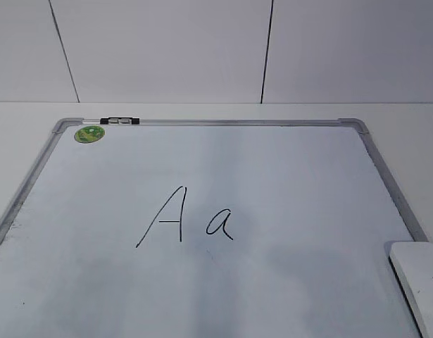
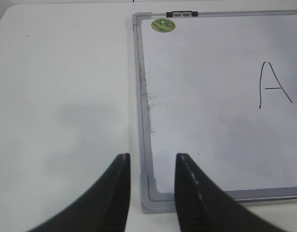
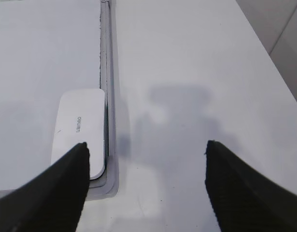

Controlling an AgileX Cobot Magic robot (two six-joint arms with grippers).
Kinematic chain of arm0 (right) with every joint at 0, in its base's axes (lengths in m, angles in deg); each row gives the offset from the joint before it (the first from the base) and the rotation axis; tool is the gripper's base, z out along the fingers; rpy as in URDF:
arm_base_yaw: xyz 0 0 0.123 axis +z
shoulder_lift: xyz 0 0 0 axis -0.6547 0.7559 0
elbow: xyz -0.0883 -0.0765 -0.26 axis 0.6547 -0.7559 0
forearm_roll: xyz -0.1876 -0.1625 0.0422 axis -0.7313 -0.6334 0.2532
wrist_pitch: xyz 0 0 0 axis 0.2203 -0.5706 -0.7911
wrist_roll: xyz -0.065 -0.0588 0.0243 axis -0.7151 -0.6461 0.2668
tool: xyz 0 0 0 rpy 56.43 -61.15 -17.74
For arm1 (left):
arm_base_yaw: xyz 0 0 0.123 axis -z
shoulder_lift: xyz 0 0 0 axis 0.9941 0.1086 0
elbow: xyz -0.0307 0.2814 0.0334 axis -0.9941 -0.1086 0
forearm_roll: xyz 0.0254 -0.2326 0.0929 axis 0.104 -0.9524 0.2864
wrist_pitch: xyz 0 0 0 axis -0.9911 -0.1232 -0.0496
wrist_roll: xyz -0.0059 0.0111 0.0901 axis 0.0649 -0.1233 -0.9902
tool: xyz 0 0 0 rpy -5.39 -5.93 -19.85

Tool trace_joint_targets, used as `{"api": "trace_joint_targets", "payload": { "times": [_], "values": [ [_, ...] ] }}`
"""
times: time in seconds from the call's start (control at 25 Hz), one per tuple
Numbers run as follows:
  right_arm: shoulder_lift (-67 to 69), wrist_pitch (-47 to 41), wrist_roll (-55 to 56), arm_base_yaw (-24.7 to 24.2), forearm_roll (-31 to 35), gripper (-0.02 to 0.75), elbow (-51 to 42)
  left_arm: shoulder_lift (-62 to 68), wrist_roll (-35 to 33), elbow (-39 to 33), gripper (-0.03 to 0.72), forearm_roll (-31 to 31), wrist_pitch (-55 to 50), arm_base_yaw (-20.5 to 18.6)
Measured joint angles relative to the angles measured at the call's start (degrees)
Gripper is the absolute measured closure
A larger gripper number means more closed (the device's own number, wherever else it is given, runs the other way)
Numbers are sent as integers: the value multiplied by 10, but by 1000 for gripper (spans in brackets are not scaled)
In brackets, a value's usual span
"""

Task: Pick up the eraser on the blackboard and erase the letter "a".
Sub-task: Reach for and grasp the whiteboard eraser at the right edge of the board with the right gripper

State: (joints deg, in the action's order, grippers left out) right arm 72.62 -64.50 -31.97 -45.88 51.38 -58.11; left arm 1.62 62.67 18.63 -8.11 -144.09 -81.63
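Black fingers of the right hand [image 3: 146,150] stand wide apart, empty, above the blackboard's [image 3: 106,72] near right corner. Just inside that corner lies the eraser [image 3: 79,130], untouched: white, rounded, grey lettering on top. Pickup is the step in hand; next the hand likely must shift over the eraser and descend. Left hand [image 2: 152,162] hangs slightly apart. The letter "a" [image 1: 220,223] sits mid-board.
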Motion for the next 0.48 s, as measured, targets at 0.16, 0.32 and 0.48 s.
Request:
{"api": "trace_joint_targets", "payload": {
  "times": [0.16, 0.32, 0.48],
  "values": [
    [0, 0, 0, 0, 0, 146, 0, 0, 0, 0, 454, 0, 0, 0],
    [0, 0, 0, 0, 0, 146, 0, 0, 0, 0, 454, 0, 0, 0],
    [0, 0, 0, 0, 0, 146, 0, 0, 0, 0, 454, 0, 0, 0]
  ]
}}
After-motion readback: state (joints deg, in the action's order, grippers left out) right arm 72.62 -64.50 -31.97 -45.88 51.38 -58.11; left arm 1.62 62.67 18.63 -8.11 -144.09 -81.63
